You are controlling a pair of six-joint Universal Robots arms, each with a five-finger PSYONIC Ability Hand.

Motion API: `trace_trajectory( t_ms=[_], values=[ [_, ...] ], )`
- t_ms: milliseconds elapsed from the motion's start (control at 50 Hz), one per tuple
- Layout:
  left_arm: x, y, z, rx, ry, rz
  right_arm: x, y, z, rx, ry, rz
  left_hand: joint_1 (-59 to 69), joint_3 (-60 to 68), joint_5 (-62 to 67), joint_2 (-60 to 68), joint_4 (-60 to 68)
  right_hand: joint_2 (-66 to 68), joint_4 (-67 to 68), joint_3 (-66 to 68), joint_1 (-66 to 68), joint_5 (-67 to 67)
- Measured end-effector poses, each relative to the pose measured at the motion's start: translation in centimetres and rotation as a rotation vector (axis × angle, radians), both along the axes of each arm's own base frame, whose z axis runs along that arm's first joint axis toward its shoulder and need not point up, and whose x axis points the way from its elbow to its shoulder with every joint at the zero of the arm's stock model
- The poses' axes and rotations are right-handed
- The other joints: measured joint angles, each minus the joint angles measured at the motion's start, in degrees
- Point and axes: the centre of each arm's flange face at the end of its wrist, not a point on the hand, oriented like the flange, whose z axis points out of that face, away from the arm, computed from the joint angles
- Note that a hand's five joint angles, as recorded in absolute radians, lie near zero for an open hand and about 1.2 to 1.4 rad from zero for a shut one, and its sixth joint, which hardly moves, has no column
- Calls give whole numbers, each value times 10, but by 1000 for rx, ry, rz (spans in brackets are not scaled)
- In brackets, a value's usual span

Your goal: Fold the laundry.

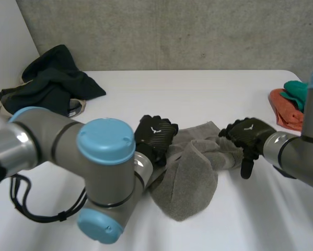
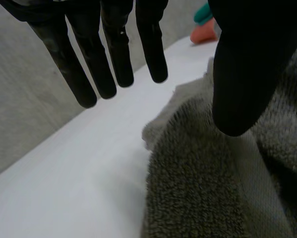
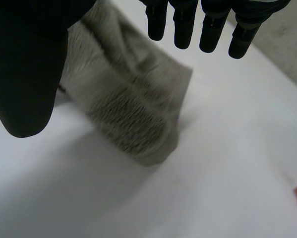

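Note:
A crumpled grey towel [image 1: 193, 172] lies in the middle of the white table [image 1: 198, 94]. My left hand [image 1: 155, 136] hovers at the towel's left edge. In the left wrist view its fingers [image 2: 113, 54] are straight, the thumb [image 2: 245, 69] stands apart above the towel [image 2: 203, 188], and nothing is held. My right hand [image 1: 247, 137] is at the towel's right end. In the right wrist view its fingers [image 3: 210, 25] point straight out and the thumb [image 3: 24, 74] is wide apart, above the towel's folded end [image 3: 128, 109], holding nothing.
A pile of dark clothes [image 1: 51, 83] sits at the table's back left corner. Orange and teal cloths [image 1: 288, 104] lie at the right edge, also seen past the left hand's fingers as orange and teal cloths [image 2: 205, 29]. A grey wall stands behind the table.

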Motion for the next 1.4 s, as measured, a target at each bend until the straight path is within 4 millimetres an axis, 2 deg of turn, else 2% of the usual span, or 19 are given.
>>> trace_trajectory(
  t_ms=[80,140,220,260,320,440,520,580,600,640,740,880,1000,1060,1120,1140,1220,1320,1400],
  values=[
    [-6,-3,-13,42,-39,-33,2,-4,-19,25,13,8,80,79,76,82,78,4,4,4,3,4],
    [-8,-2,-21,84,-70,-59,4,-9,-28,13,8,10,215,212,209,219,212,121,121,123,112,121],
    [-7,0,-23,115,-92,-73,7,-17,-33,-40,-9,8,286,323,311,328,329,469,459,462,450,456],
    [-6,-1,-19,111,-89,-67,7,-22,-33,-72,-16,6,286,329,312,334,337,548,543,544,507,532],
    [-1,-5,-2,77,-65,-33,5,-28,-30,-113,-21,-2,286,329,312,335,337,553,562,560,507,537],
    [20,-17,52,-28,16,72,-8,-39,-16,-173,-2,-24,286,334,312,336,337,553,564,560,507,537],
    [46,-23,93,-97,73,145,-22,-40,12,-245,50,-28,286,334,312,337,337,553,564,560,507,537],
    [58,-26,106,-117,88,175,-32,-37,31,-288,103,-25,286,334,312,337,337,553,564,560,507,537],
    [72,-27,118,-134,100,207,-41,-32,49,-320,158,-19,286,334,312,337,337,553,564,560,507,537],
    [82,-27,122,-133,96,229,-47,-25,62,-338,204,-9,286,334,312,337,337,553,564,560,507,537],
    [103,-15,112,-63,31,254,-57,3,81,-302,332,49,286,334,312,337,337,553,564,560,507,541],
    [115,-6,79,35,-91,250,-63,27,77,-185,430,132,286,334,312,337,338,553,564,560,507,541],
    [111,-25,65,-18,-122,247,-62,11,61,-176,429,124,286,334,312,337,338,553,564,562,507,541],
    [96,-51,72,-140,-76,239,-58,-18,51,-221,380,59,286,337,312,339,338,553,565,563,507,541],
    [78,-80,101,-328,33,232,-46,-53,60,-346,292,-38,286,337,312,339,338,553,565,563,507,541],
    [73,-86,111,-378,64,232,-45,-56,62,-360,283,-47,286,337,312,339,338,553,565,563,507,541],
    [58,-106,171,-629,238,233,-26,-93,109,-649,115,-172,286,337,312,339,338,553,565,563,507,541],
    [55,-100,233,-845,412,231,-16,-107,174,-998,-88,-254,286,337,312,339,338,553,565,563,507,541],
    [61,-86,246,-889,456,219,-15,-99,201,-1148,-171,-266,286,337,312,339,338,553,565,563,507,541]
  ],
)
